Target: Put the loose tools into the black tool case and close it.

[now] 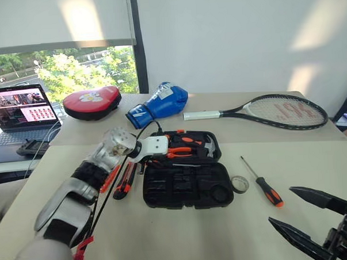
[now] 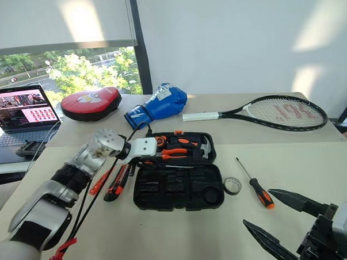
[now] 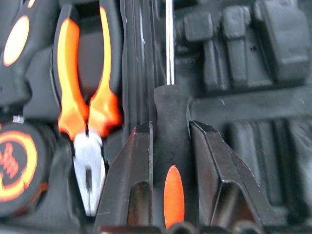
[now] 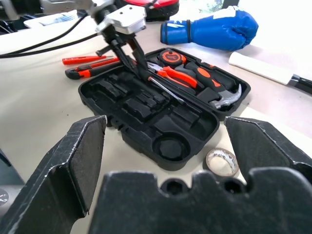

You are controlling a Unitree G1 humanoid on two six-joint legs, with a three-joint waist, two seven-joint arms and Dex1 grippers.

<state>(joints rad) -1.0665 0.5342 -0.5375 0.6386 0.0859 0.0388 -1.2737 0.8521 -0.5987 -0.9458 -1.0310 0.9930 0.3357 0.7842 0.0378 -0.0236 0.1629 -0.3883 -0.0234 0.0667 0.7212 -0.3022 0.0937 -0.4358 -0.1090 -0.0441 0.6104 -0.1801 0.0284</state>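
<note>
Between the left gripper's pincers, the gripped screwdriver [image 3: 170, 122] handle shows.

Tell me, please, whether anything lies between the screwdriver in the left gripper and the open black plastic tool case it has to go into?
Nothing visible does. The left gripper holds the black-and-orange-handled screwdriver directly above the open black moulded tool case, beside the orange-handled pliers; the recesses near its shaft look free.

head views above, wrist views near black tool case [image 4: 146, 112]
</note>
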